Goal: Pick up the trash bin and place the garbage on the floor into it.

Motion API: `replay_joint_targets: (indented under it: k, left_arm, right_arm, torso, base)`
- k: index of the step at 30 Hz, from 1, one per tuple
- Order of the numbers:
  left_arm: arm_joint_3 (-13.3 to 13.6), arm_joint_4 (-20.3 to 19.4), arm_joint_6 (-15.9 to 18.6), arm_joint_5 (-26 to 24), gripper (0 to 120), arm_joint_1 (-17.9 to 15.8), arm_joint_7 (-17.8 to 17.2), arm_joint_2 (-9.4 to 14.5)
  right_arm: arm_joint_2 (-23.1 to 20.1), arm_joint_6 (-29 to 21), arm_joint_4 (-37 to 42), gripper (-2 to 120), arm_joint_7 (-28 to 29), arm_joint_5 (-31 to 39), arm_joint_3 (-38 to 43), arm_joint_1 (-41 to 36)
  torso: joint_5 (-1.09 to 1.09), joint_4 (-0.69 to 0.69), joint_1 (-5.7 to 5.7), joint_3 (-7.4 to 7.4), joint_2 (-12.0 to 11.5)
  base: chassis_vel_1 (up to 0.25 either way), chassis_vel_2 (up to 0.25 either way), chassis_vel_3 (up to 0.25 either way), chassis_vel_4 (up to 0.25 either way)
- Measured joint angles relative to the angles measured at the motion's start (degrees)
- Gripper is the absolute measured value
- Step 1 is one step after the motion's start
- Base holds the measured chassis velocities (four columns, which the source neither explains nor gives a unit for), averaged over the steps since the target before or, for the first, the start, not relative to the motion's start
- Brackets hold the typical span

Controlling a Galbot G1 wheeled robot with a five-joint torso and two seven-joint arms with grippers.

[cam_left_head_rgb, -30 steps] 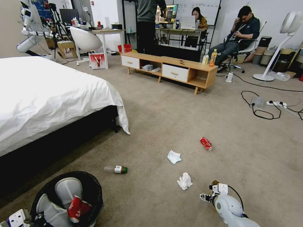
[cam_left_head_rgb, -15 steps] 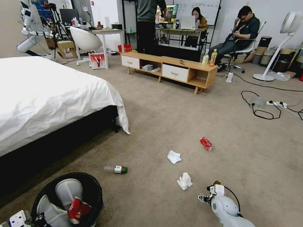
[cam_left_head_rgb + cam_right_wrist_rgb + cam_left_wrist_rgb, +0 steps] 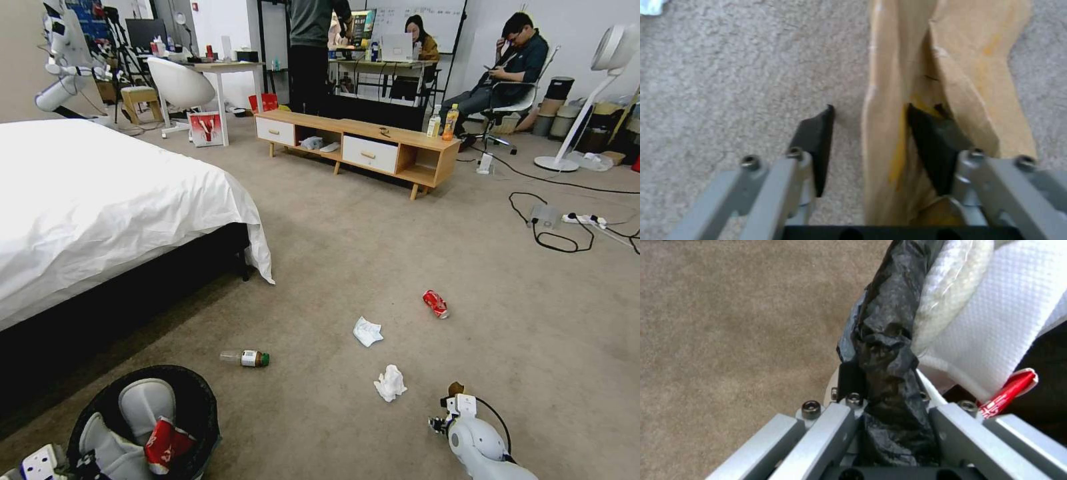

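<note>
The trash bin (image 3: 143, 427) is cut off by the head view's lower edge — its base cannot be seen. The brown paper bag (image 3: 947, 83) runs past the right wrist view's top edge, and in the head view the right arm hides most of it — only a scrap shows.

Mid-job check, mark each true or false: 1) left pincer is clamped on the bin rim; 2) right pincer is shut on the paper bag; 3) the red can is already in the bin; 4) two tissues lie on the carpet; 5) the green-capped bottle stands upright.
1) True: the left pincer grips the trash bin rim.
2) False: the right pincer is open, straddling a fold of the brown paper bag.
3) False: the red can lies on the floor.
4) True: one tissue, another tissue.
5) False: the bottle lies sideways.
</note>
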Motion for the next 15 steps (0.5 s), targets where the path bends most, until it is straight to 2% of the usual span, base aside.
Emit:
replay_joint_targets:
  k: [3,5,8,11,15]
  left_arm:
    - [0.1,-0.2,0.0,0.0,3,0.1,0.0,0.0]
    - [0.1,-0.3,0.0,0.0,3,0.1,0.0,0.0]
    - [0.1,-0.4,0.0,0.0,3,0.0,0.0,0.0]
    - [0.2,-0.5,0.0,0.0,3,0.0,0.0,0.1]
    - [0.3,-0.5,0.0,-0.1,3,0.0,0.0,0.2]
  right_arm:
    - [-0.4,0.1,0.5,24,0.0,-0.2,0.2,-0.5]
    - [-0.6,0.1,0.8,20,0.0,-0.3,0.3,-0.7]
    - [-1.5,-0.1,2.5,5,0.0,-0.2,0.5,-1.4]
    - [-1.8,-0.2,3.3,0,0.0,-0.1,0.6,-1.7]
    - [-2.3,-0.2,4.4,0,0.0,0.2,0.7,-2.0]
  torso:
    - [0.0,0.0,0.0,0.0,0.0]
    - [0.01,0.0,0.0,0.0,0.0]
    - [0.01,-0.01,0.0,0.0,0.0]
    - [0.01,-0.01,0.0,0.0,0.0]
    - [0.01,0.0,0.0,0.0,0.0]
  base:
    - [0.0,0.0,0.0,0.0]
    - [0.0,0.0,0.0,0.0]
    - [0.0,0.0,0.0,0.0]
    - [0.0,0.0,0.0,0.0]
    - [0.0,0.0,0.0,0.0]
